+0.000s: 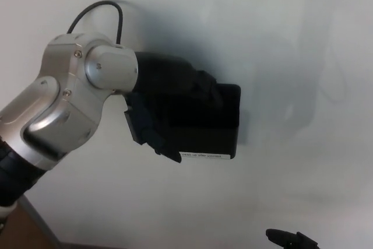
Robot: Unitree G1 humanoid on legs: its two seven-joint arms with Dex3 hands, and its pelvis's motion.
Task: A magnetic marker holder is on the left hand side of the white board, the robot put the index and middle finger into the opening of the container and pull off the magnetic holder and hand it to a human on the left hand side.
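The left hand (169,106) is at the marker holder (213,123), its fingers open; pulling it off the whiteboard (280,39) and the handover are left.

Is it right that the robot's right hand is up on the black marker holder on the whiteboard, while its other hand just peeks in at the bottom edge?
Not quite. The head view shows the left hand on the black marker holder on the whiteboard; the right hand peeks in at the bottom edge.

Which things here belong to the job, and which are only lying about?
Job: left hand; black holder on the whiteboard.
Not in use: right hand, only its tip showing; black cable.
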